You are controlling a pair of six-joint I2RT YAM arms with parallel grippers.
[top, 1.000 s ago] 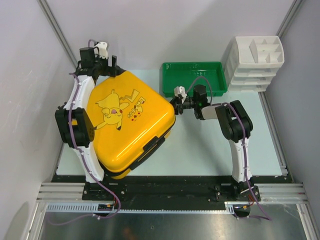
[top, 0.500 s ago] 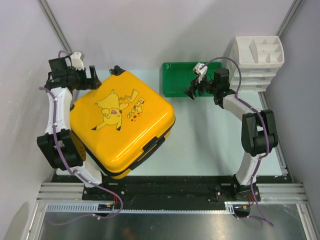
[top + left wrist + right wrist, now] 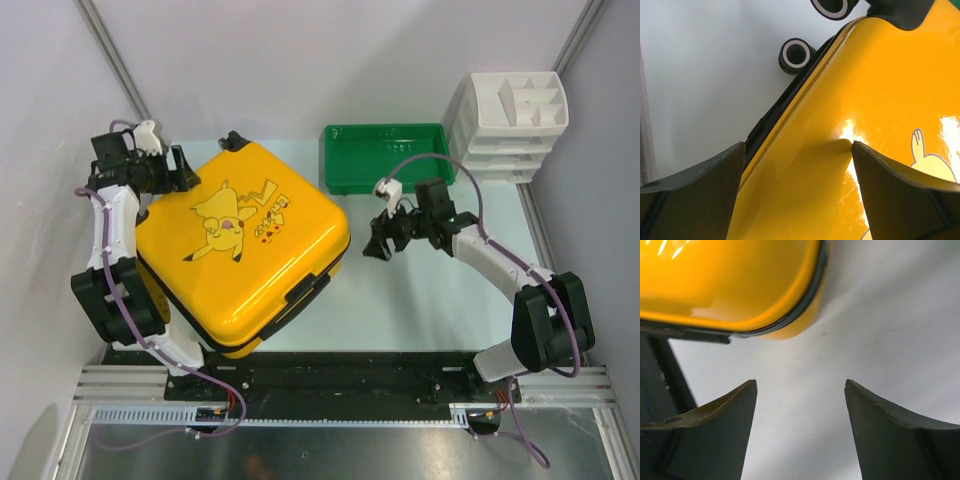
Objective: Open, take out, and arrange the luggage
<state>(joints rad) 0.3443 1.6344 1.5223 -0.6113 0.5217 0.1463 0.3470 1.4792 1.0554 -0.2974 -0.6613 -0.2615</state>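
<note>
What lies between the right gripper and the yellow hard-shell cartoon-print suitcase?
Only bare pale tabletop; the right wrist view shows that strip between the open right gripper and the yellow hard-shell suitcase, and the top view agrees.

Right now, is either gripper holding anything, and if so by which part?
Nothing is held. The left gripper is open over the luggage near its wheels; the right gripper is open beside its right corner.
</note>
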